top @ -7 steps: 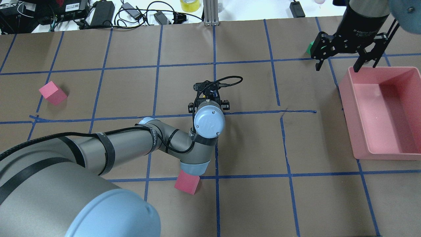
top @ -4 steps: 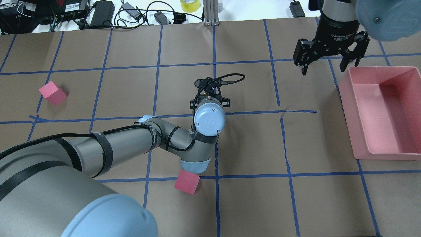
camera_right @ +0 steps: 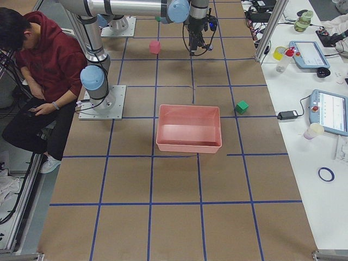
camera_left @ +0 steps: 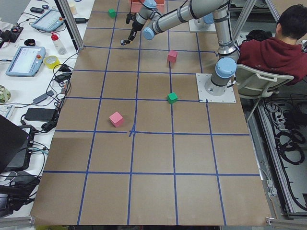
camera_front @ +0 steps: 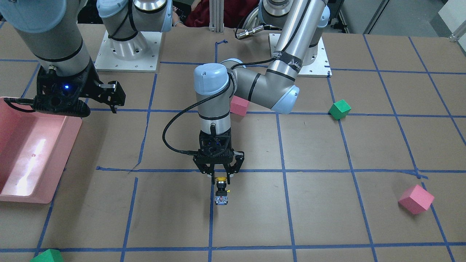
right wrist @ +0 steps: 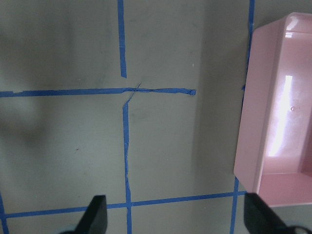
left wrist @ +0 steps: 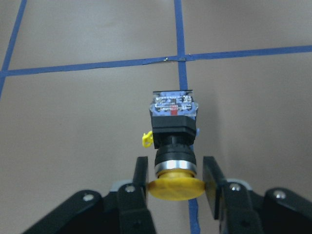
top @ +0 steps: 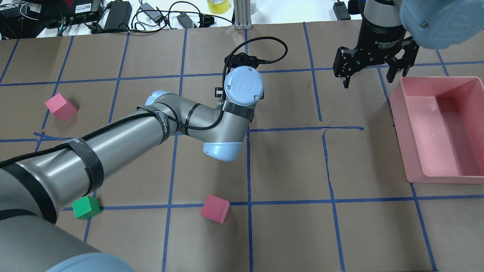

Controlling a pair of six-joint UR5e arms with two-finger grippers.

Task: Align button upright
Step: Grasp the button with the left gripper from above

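button [camera_front: 221,193] in left pincer [camera_front: 221,179] over table [top: 287,234] middle | bin [top: 446,136] at right edge, right pincer [top: 367,80] beside it

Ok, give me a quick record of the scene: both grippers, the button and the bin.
left gripper: pointing down, shut on the button at its yellow cap
button: cap up, base down, over a blue tape line
right gripper: open, holding nothing, near the pink bin
pink bin: on the robot's right side of the table
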